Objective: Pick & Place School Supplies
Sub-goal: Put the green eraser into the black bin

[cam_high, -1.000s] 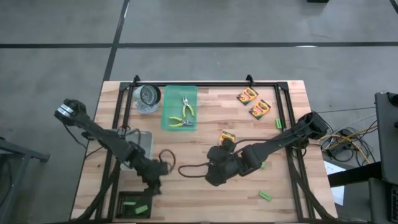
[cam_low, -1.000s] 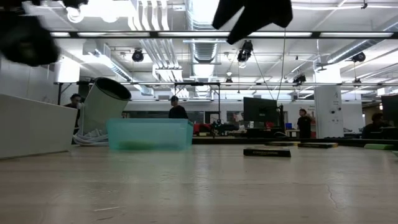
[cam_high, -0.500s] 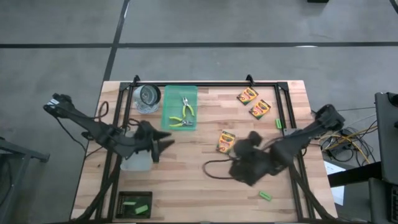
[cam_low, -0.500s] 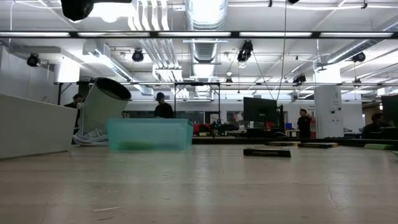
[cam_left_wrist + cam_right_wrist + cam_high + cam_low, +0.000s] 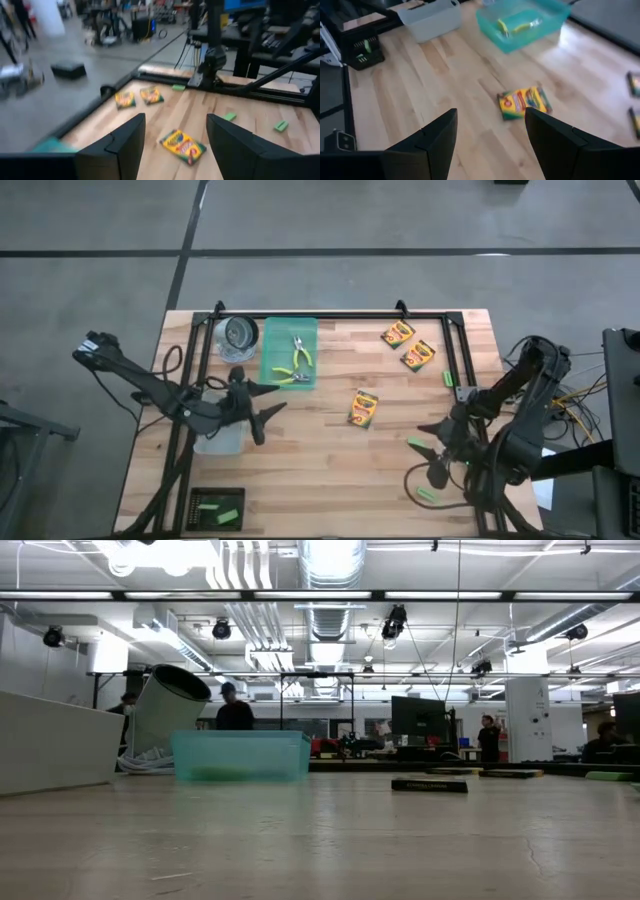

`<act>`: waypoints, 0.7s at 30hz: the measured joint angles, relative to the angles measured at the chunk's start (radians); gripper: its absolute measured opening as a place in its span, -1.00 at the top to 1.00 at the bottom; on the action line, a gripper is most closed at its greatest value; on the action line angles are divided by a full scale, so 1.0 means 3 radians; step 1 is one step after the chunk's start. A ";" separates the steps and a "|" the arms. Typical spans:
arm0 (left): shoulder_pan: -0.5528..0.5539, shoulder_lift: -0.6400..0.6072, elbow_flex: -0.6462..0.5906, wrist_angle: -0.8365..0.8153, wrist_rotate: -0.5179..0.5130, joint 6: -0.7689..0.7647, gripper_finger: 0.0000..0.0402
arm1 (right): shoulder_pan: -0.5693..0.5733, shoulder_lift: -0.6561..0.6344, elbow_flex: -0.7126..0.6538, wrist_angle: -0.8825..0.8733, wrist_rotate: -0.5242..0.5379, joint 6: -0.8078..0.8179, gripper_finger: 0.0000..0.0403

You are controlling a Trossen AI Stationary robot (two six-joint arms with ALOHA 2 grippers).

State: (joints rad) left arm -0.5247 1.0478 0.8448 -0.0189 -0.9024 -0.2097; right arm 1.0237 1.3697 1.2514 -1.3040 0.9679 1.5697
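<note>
The right arm has swung away from the middle of the counter (image 5: pixel 300 430). Left tool (image 5: pixel 268 402) hangs open and empty near the teal tray (image 5: pixel 270 340), which holds two pliers (image 5: pixel 297 362). Right tool (image 5: pixel 428 453) is open too. One crayon box (image 5: pixel 364 407) lies between them; its writing is too small to read.

right gripper (image 5: pixel 490 131) jaws apart | crayon box (image 5: pixel 524 102) beyond | teal tray (image 5: pixel 520 22) farther
</note>
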 joint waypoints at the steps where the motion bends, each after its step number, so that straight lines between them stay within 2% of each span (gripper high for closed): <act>1: 0.0000 0.0054 0.0000 0.0152 0.0011 0.0146 -0.07 | 0.0026 0.0001 -0.0079 0.0002 -0.0010 0.0135 -0.12; 5: 0.0025 0.0241 0.0000 0.0649 0.0146 0.0567 -0.07 | 0.0057 0.0019 -0.0383 0.0005 -0.0324 0.0542 -0.12; 9: 0.0073 0.0393 0.0000 0.0920 0.0346 0.0683 -0.07 | 0.0057 0.0064 -0.0652 0.0022 -0.0766 0.0840 -0.12; 14: 0.0167 0.0518 0.0000 0.0994 0.0354 0.0691 -0.07 | 0.0058 0.0107 -0.0856 0.0039 -0.0807 0.0947 -0.12; 21: 0.0312 0.0578 0.0000 0.1009 0.0549 0.0545 -0.07 | 0.0062 0.0110 -0.1121 0.0344 -0.0914 0.0588 -0.12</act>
State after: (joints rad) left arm -0.4312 1.2213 0.8448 0.2839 -0.7378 -0.0461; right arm 1.0424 1.4028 0.9152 -1.2009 0.6936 1.7459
